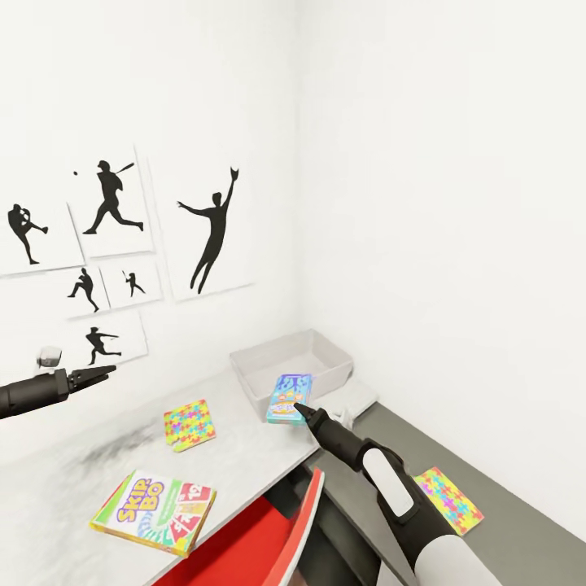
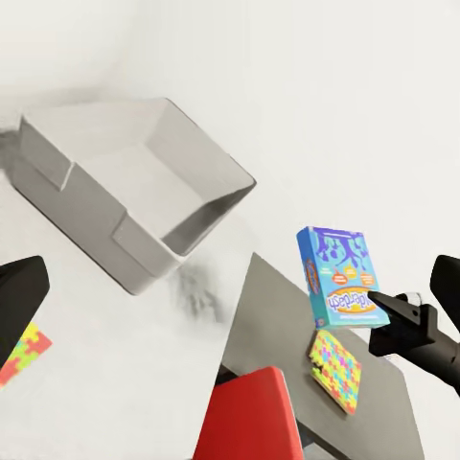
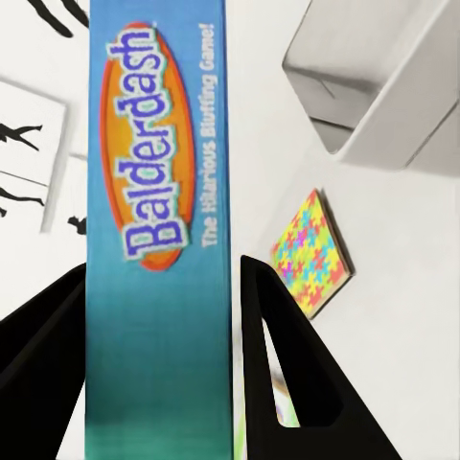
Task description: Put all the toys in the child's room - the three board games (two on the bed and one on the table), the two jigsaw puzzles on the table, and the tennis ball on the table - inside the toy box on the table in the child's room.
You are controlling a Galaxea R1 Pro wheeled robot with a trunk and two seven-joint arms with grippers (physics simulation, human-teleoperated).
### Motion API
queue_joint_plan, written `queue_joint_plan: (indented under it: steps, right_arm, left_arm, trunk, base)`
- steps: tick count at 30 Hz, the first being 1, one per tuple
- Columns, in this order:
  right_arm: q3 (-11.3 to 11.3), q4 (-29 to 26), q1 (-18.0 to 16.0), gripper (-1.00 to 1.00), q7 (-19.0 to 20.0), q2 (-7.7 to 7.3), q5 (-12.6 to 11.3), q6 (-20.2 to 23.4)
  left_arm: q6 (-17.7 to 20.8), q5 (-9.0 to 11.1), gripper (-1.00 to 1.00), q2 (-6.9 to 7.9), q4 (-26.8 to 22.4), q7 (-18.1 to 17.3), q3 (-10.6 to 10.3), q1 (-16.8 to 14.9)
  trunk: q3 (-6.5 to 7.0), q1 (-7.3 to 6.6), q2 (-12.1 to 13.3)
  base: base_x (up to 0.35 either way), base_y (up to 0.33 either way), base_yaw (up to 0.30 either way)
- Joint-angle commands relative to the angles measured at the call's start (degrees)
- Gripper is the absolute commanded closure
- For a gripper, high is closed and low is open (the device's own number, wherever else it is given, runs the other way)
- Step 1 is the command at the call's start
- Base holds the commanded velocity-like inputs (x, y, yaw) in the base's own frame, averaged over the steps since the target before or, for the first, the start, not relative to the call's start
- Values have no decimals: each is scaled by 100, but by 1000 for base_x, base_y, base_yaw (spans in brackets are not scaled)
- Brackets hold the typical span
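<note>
Right end effector (image 1: 298, 406) grips the blue game box (image 1: 289, 398), held up just beside the toy box (image 1: 330, 356). Left end effector (image 1: 104, 373) hovers well away from the toy box, fingers wide apart.

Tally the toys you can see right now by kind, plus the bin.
Board games: 2: blue Balderdash box held in the right gripper, SKIP-BO box on the table.
Jigsaw puzzles: 2: one on the table, one on the lower dark cabinet.
Toy box: 1.
Total: 5.
</note>
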Motion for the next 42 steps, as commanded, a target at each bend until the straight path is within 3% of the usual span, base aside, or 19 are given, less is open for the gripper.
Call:
queue_joint_plan:
  steps: [1, 13, 30, 42]
  right_arm:
    - [-3, -1, -5, 100, 0, 1, -39, 28]
    - [-3, -1, -5, 100, 1, 1, -39, 28]
    - [-3, -1, -5, 100, 10, -2, -39, 28]
    - [-3, -1, -5, 100, 11, 1, -39, 28]
  left_arm:
    - [60, 3, -100, 1, 1, -19, 2, -5]
    - [56, 2, -100, 1, 1, -17, 2, -5]
    - [51, 2, -100, -3, 1, -15, 2, -5]
    - [51, 4, -100, -1, 1, -21, 2, -5]
  trunk:
    - [-12, 4, -9]
    - [-12, 4, -9]
    - [-12, 4, -9]
    - [-12, 4, -9]
  base:
    - [194, 68, 177]
    - [59, 13, 225]
    - [154, 35, 10]
    - [167, -98, 57]
